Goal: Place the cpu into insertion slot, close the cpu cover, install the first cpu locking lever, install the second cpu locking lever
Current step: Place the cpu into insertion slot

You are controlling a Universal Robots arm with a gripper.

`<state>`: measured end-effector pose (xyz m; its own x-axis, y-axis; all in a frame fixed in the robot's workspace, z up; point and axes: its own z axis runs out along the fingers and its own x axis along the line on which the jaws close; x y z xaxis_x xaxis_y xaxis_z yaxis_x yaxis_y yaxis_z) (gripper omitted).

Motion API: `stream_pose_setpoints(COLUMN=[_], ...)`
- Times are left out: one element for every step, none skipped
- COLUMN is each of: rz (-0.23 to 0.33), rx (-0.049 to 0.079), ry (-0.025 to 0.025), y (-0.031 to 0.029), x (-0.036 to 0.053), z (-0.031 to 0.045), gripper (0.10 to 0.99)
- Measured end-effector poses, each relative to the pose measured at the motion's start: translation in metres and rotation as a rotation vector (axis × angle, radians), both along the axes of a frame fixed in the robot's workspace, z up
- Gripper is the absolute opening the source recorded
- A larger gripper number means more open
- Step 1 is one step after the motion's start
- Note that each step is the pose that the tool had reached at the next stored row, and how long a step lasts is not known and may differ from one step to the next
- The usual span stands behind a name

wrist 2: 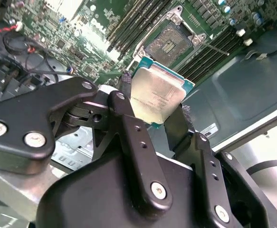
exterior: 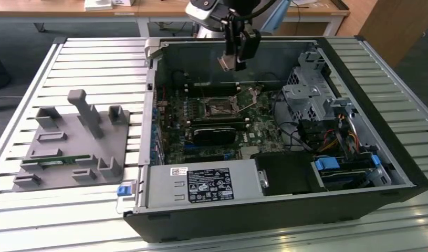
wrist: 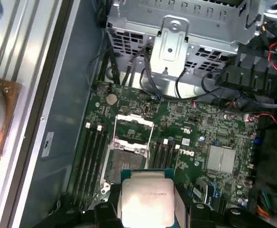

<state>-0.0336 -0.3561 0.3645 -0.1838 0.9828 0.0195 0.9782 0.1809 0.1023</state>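
In the exterior view, the gripper (exterior: 231,64) hangs above the open computer case (exterior: 270,215), near its far wall. Its jaws are closed on the cpu (exterior: 225,63), which is well clear of the motherboard (exterior: 175,131). The insertion slot (exterior: 219,109) lies below, toward the board's far edge.

In the second wrist view, two black fingers (wrist 2: 128,123) pinch the cpu by opposite edges, silver top showing, with the bare slot beyond.

In the first wrist view, the cpu cover (wrist: 133,127) stands swung open beside the slot, and the cpu is apart from both.

The exterior view looked down on the slot (exterior: 218,109) from afar; both wrist views shared it, close above.
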Motion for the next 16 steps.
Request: stream_pose_setpoints(rz=[-0.016, -0.030, -0.044, -0.057, -0.071, -0.085, -0.099, -0.111, -0.120, -0.126, -0.130, -0.132, -0.133, -0.133, -0.133, -0.133], rx=[0.000, 0.000, 0.000, 0.000, 0.000, 0.000, 0.000, 0.000, 0.000, 0.000, 0.000, 0.000, 0.000, 0.000, 0.000, 0.000], ry=[0.0000, 0.0000, -0.0001, -0.0001, 0.0000, 0.0000, 0.0000, 0.0000, 0.0001, 0.0001, 0.0000, 0.0000, 0.0000, 0.0001, 0.0000, 0.0000], y=[0.0000, 0.0000, 0.0000, 0.0000, 0.0000, 0.0000, 0.0000, 0.0002, 0.0005, 0.0009, 0.0012, 0.0016, 0.0021, 0.0027, 0.0035, 0.0042], x=[0.0000, 0.0000, 0.0000, 0.0000, -0.0001, -0.0001, -0.0001, -0.0001, -0.0001, -0.0001, -0.0001, -0.0001, -0.0001, -0.0001, -0.0001, -0.0001], z=[-0.0001, -0.0002, -0.0003, -0.0004, -0.0005, -0.0007, -0.0010, -0.0014, -0.0020, -0.0029, -0.0042, -0.0059, -0.0077, -0.0094, -0.0113, -0.0132], gripper=[0.529, 0.529, 0.529, 0.529, 0.529, 0.529, 0.529, 0.529, 0.529, 0.529, 0.529, 0.529, 0.529, 0.529, 0.529, 0.529])
